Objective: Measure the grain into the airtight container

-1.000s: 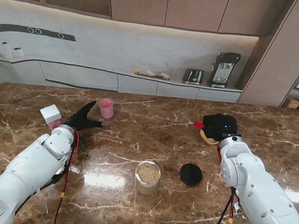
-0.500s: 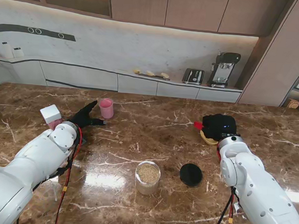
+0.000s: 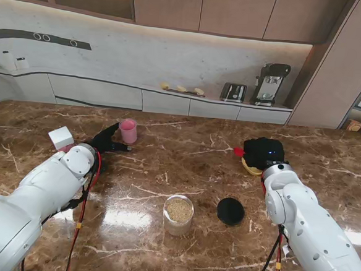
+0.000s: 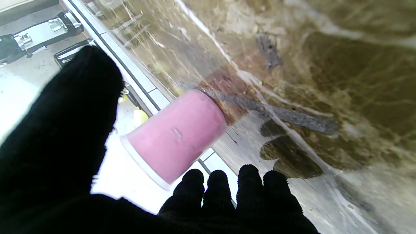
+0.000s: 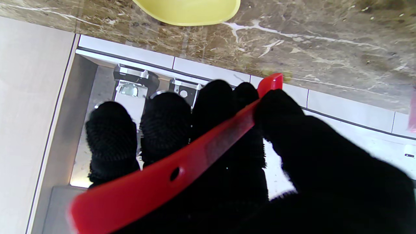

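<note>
A clear jar (image 3: 179,214) holding grain stands near me at the table's middle, its black lid (image 3: 230,210) lying flat to its right. A pink cup (image 3: 128,131) (image 4: 174,138) stands upright farther away on the left. My left hand (image 3: 107,141) (image 4: 130,191) is open just beside the cup, thumb and fingers spread on either side without touching it. My right hand (image 3: 263,153) (image 5: 247,169) is shut on a red scoop (image 3: 238,151) (image 5: 182,169), holding its handle over the yellow bowl (image 3: 251,168) (image 5: 188,11).
A white box (image 3: 61,137) sits at the left beside my left arm. On the back counter are a coffee machine (image 3: 270,83), a toaster (image 3: 233,91) and some pale items (image 3: 182,89).
My left arm has pushed forward and the hand has closed in on the pink cup. The right hand with the scoop has hardly moved.
</note>
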Robot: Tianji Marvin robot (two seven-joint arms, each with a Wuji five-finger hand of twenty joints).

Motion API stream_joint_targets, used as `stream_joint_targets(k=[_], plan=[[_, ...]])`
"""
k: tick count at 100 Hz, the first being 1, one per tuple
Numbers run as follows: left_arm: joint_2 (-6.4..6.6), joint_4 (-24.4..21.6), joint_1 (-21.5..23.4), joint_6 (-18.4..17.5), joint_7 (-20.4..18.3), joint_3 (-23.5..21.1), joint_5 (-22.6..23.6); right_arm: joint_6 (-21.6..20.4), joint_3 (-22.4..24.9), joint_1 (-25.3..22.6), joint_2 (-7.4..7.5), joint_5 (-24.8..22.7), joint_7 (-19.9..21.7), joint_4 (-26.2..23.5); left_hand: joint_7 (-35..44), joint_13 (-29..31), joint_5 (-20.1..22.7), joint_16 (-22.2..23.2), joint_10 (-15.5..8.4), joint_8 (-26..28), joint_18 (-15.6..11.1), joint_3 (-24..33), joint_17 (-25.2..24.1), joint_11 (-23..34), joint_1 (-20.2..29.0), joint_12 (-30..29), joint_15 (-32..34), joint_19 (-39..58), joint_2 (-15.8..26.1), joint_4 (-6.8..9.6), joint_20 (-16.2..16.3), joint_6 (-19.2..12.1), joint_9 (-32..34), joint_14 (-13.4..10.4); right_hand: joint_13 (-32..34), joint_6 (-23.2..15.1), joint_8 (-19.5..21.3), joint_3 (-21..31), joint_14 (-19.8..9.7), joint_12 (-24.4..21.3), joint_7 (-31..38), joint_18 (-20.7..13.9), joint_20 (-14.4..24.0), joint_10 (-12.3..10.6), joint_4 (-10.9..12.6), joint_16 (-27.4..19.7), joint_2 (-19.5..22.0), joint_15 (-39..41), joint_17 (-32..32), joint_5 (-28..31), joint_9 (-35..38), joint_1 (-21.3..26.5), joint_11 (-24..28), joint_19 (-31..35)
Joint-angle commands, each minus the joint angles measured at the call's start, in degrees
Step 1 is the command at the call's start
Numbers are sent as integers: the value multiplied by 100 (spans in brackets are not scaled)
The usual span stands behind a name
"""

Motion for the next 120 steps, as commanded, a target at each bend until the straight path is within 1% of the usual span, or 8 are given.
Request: stream_joint_targets(k=[1,32,44,50,59,91,114,120], plan=[[-28,-14,-32,12,-47,39,1,-47,12,-6,3,13,48,17,25,-195,-163,34,-97,211,-34,166,76,116,-154,34,-121,22,-241,-135,35,-141,18,-63,126,-451,180,435,-140,12,297,15,149,-99,95,135,43,83,-52,134,149,271,175,33],[-73,-11,-97,87,-239,17,-96,-128,22,-35,16,-92,24,-60,74,-573,-160,31,-11,729,113,130,-32,-37,-186,127,-178,-596,-266,-155,-104,-491,-82,145,123,-469,180,446,-140,16,297,15,154,-103,93,136,40,83,-56,138,146,266,184,26],[-108,-10,-124,146,-270,8,-137,-124,9,-27,18,-98,24,-48,70,-658,-165,-39,92,878,543,133,-101,-155,-191,149,-248,-905,-278,-156,-176,-584,-177,562,121,-473,180,447,-144,15,295,17,155,-103,91,136,44,80,-57,135,146,263,184,22],[-120,-9,-135,174,-268,13,-145,-114,5,-30,17,-93,30,-50,63,-667,-166,-25,97,898,780,114,-129,-183,-210,171,-240,-956,-259,-159,-160,-622,-177,653,121,-475,181,446,-145,15,296,17,156,-103,90,136,43,80,-57,136,146,262,185,21],[-143,-8,-147,217,-245,15,-156,-112,-3,-32,17,-82,33,-44,49,-678,-173,-25,113,907,861,99,-142,-206,-215,181,-249,-1016,-246,-158,-161,-618,-177,690,121,-473,181,449,-145,15,296,18,157,-103,91,136,42,79,-57,138,146,263,185,21],[-172,-7,-101,343,-78,-12,-147,-144,-7,-32,16,-56,19,-17,52,-660,-164,37,130,922,821,-147,-95,-212,-117,212,-214,-1105,-7,-101,-126,-564,-169,596,120,-485,172,454,-145,13,290,18,162,-110,89,136,30,78,-56,144,143,257,185,18],[-170,-6,-69,404,6,-27,-124,-170,-9,-37,19,-52,19,-10,-10,-650,-185,71,132,845,790,-149,-93,-188,-108,273,-211,-1106,1,-82,-90,-294,-171,491,112,-487,173,457,-154,12,290,18,161,-112,87,127,32,57,-63,146,141,251,183,7],[-175,-6,-70,420,30,-30,-122,-171,1,-47,19,-56,24,-18,-92,-647,-166,72,141,630,786,-131,-91,-197,-117,293,-221,-1114,-3,-80,-75,-240,-173,480,116,-488,173,461,-156,11,290,18,161,-112,88,123,33,49,-62,146,141,253,184,6]])
